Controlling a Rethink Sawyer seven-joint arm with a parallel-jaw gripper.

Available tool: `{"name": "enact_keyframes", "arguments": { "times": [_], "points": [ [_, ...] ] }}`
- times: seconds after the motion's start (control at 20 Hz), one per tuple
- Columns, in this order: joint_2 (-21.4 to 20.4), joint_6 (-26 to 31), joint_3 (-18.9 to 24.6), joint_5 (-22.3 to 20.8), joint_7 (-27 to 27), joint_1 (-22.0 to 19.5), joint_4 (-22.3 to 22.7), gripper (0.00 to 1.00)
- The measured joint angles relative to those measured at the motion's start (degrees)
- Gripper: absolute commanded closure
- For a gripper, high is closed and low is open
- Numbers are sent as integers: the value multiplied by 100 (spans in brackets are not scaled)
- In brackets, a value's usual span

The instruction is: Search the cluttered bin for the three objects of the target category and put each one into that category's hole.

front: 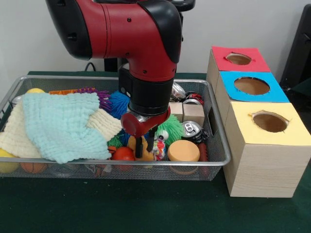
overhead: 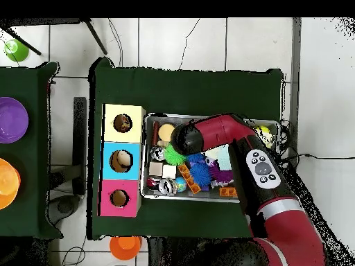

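Observation:
The silver wire mesh bin (front: 97, 163) is full of clutter; it also shows in the overhead view (overhead: 208, 116). My gripper (front: 146, 141) reaches down into its middle front, its jaws a little apart among the toys and closed on nothing I can see. A small bundle with a red, blue, yellow and white pattern (front: 159, 144) lies just to the right of the gripper, partly hidden. I see no other such bundles. The yellow-topped box with its round hole (front: 270, 122) stands right of the bin, nearest the camera, and shows in the overhead view (overhead: 123, 124).
A mint cloth (front: 65, 124) on a cream cloth (front: 14, 138) covers the bin's left half. Around the gripper are a blue spiky ball (front: 118, 103), a green fuzzy ball (front: 172, 133), an orange disc (front: 183, 151), a can (front: 192, 129) and wooden blocks (front: 193, 114). Blue-topped (front: 251, 86) and red-topped (front: 238, 58) holes lie behind.

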Motion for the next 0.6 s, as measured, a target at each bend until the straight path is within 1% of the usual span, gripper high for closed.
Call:
{"name": "enact_keyframes", "arguments": {
  "times": [0.2,0.6],
  "points": [
    [1,105,-2,-1,0,12,-51,100],
    [4,117,-3,-14,0,14,-114,100]
  ]
}}
